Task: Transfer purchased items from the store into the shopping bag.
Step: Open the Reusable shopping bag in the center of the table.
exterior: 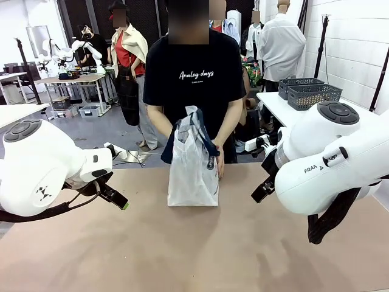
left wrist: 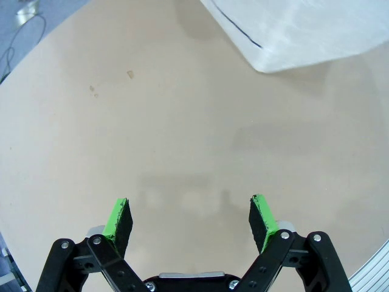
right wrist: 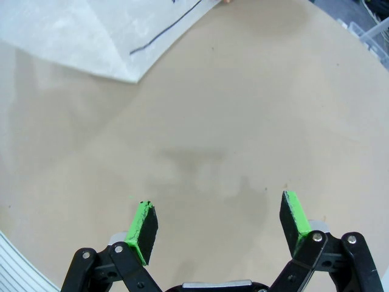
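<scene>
Shopping bag upright on table, left pincer and right pincer released, empty.

A broad matte beige tabletop is stretching across the near scene, and beyond it a smooth grey floor is running to the far left, where a light wooden work table on thin legs is standing. At the right, a white block wall is catching bright, even light behind a white side table.
</scene>
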Controlling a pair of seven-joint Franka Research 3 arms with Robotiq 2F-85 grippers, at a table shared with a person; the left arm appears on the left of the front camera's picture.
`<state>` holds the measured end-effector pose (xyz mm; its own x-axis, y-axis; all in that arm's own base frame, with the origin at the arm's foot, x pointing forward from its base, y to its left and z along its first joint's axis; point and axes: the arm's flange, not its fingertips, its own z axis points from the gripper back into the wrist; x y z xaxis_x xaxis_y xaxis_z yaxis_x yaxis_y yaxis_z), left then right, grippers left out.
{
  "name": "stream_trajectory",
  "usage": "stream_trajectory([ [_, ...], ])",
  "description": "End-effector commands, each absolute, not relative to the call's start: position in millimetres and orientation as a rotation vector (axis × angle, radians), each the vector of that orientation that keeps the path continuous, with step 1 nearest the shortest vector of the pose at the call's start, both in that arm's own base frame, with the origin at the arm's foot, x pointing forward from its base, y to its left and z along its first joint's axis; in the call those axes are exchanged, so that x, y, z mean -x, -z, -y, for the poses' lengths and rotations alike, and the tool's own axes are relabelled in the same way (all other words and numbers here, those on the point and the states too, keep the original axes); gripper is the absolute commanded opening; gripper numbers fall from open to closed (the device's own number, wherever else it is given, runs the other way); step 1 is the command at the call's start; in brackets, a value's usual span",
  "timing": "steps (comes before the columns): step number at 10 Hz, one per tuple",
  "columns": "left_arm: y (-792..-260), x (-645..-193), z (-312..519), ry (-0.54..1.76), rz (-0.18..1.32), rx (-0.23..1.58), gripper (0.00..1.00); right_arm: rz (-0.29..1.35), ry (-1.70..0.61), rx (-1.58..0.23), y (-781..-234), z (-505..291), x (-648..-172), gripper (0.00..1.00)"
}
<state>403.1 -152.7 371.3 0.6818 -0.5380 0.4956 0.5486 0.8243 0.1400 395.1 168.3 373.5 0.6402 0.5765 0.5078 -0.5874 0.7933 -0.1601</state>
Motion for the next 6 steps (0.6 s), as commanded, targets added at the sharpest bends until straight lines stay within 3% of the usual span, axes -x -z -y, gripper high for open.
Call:
stream_trajectory([
  [1,-371.3,-403.6,151.3,0.606,0.549,0.021,1.00,0.572,-0.663,-0.021,-373.5,-168.2,-395.1,1.00],
  [6,-371.3,-403.6,151.3,0.606,0.549,0.021,1.00,0.572,-0.663,-0.021,-373.5,-168.2,-395.1,1.00],
])
